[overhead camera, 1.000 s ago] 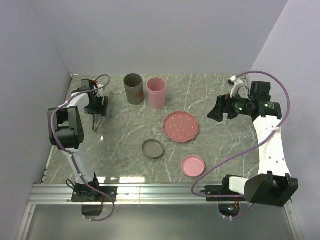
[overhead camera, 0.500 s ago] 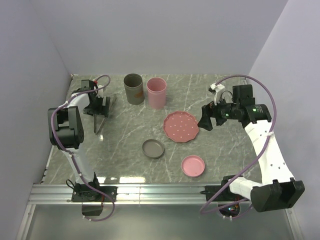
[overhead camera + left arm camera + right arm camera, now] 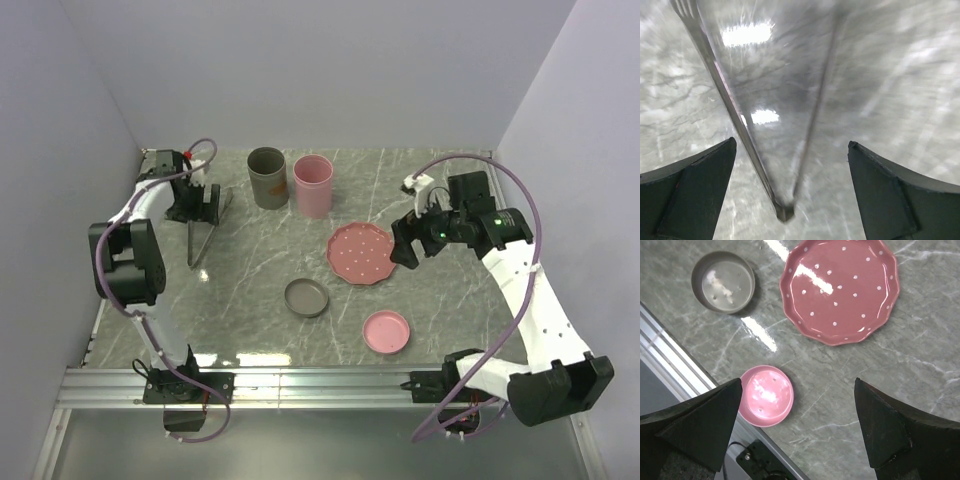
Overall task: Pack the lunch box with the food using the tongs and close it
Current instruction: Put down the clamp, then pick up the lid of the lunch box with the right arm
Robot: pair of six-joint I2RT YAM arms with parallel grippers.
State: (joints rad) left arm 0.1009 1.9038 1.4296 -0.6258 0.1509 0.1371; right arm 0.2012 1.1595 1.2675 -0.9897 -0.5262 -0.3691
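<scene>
Your left gripper (image 3: 791, 145) is spread wide, holding nothing. The tongs (image 3: 729, 100) lie flat on the table (image 3: 900, 75) between its fingers, hinge at the wrist side, long axis running straight out ahead. Right gripper (image 3: 404, 246), also wide and empty, sits well apart from them.

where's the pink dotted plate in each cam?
Top external: pink plate, right of centre.
Left wrist: not in it; only the tongs show.
Right wrist: pink plate, upper middle to upper right.
Shared landmark: small pink lid, near the plate in both; lower left of centre in the right wrist view.
</scene>
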